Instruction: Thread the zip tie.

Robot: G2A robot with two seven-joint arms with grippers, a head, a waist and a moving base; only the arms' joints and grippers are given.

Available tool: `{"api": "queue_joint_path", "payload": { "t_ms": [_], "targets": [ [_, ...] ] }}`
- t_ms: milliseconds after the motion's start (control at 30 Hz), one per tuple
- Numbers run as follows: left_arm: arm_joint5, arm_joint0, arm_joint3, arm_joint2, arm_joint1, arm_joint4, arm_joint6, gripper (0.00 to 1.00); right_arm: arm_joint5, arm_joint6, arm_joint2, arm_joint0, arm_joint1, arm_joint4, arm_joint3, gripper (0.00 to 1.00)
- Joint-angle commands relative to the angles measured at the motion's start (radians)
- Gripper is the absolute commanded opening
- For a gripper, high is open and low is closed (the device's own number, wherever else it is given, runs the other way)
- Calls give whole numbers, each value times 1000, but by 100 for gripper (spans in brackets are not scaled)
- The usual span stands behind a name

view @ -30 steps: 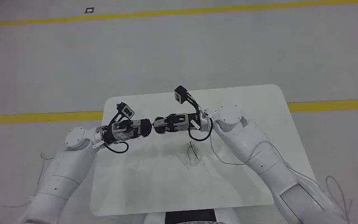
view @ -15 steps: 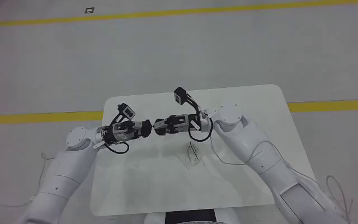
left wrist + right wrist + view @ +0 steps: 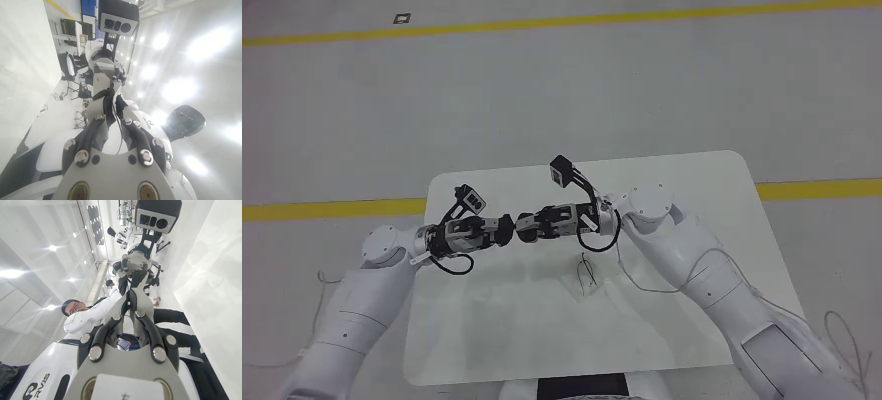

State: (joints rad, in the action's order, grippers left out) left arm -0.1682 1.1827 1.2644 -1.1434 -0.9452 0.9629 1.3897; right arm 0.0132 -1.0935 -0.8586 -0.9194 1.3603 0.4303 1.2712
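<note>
Black zip tie point(image 3: 120, 132), pinched by left hand point(image 3: 506, 228), right hand point(image 3: 521, 223), tip-to-tip

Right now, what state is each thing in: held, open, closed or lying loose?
zip tie, held in the air between both pincers; threaded or not, cannot tell
left pincer, closed on the zip tie
right pincer, closed on the zip tie, tip to tip with the left
thin dark loop, lying loose on the table, untouched
</note>
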Motion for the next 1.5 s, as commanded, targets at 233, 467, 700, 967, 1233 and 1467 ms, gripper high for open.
{"api": "queue_joint_path", "payload": {
  "t_ms": [233,467,700,967,1233,1467],
  "targets": [
    [-1,-2,-6,-1,-2,-4,0,0,-1,8,-6,-1,-1,9,-9,100],
    [-3,4,-5,-13,2,-1,0,0,2,13,-49,-24,-15,10,3,100],
    [-8,16,-2,-27,8,1,0,0,2,65,-108,-66,-37,-39,44,100],
    [-34,23,-2,-42,12,9,0,0,3,83,-114,-72,-40,-54,52,100],
    [-133,30,-9,-48,11,-31,-14,0,3,83,-114,-72,-40,-54,52,100],
    [-172,37,-32,-101,21,-47,0,0,3,83,-114,-72,-40,-54,52,100]
  ]
}}
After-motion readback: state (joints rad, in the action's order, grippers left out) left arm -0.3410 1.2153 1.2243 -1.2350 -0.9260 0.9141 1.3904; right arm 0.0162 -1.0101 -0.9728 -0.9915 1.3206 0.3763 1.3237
